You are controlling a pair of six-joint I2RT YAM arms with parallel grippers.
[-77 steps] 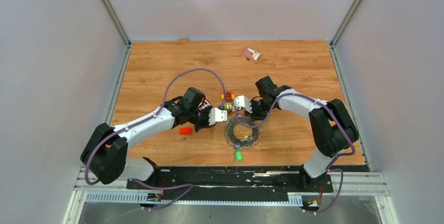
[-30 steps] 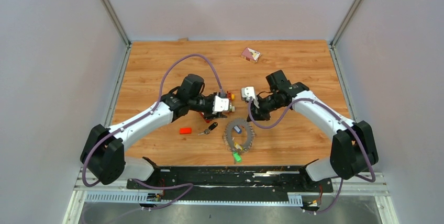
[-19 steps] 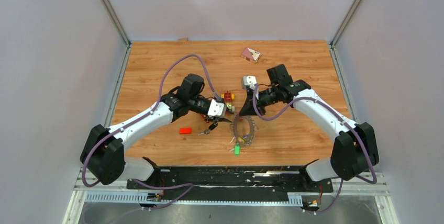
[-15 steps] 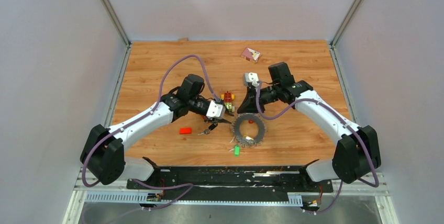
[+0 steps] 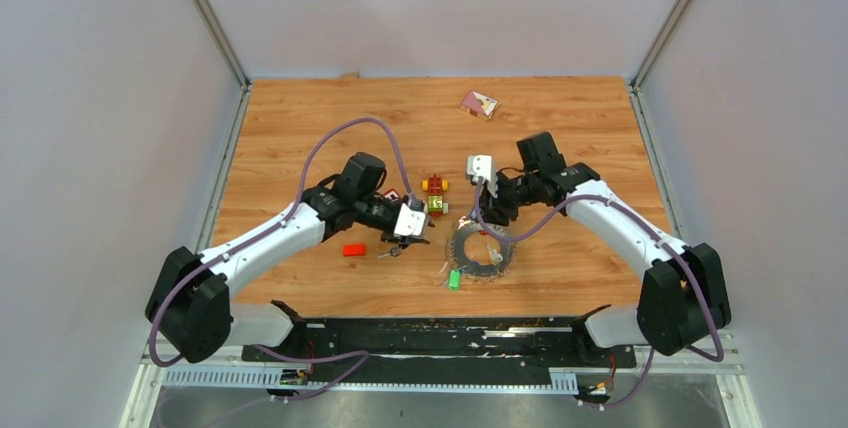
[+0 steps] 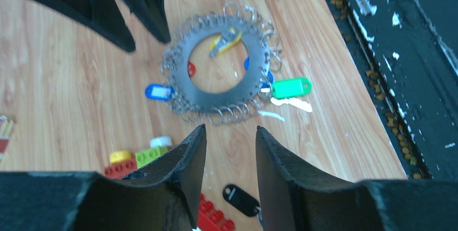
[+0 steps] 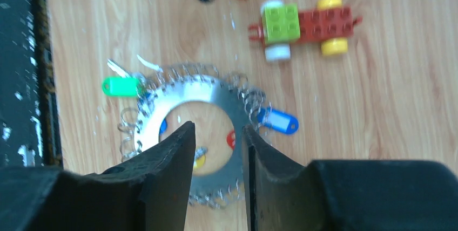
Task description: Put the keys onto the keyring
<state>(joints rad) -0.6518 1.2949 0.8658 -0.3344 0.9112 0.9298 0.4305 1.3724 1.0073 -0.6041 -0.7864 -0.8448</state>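
The keyring lies flat on the wooden table, a grey disc with a hole, edged with small wire loops. From its rim hang a green key tag and a blue key tag; red and yellow tags show inside the hole. A loose black key lies left of the ring. My right gripper hovers open over the ring's far edge, holding nothing. Above the black key, my left gripper is open and empty. The keyring lies ahead of it.
A red-and-yellow toy car stands between the two grippers, just beyond the ring. Left of the black key is a red brick. A pink card lies at the back. The table's black front edge runs close to the ring.
My right gripper had the ring tipped up on edge, then opened; the ring now lies flat, slightly further right. My left gripper has risen above the black key.
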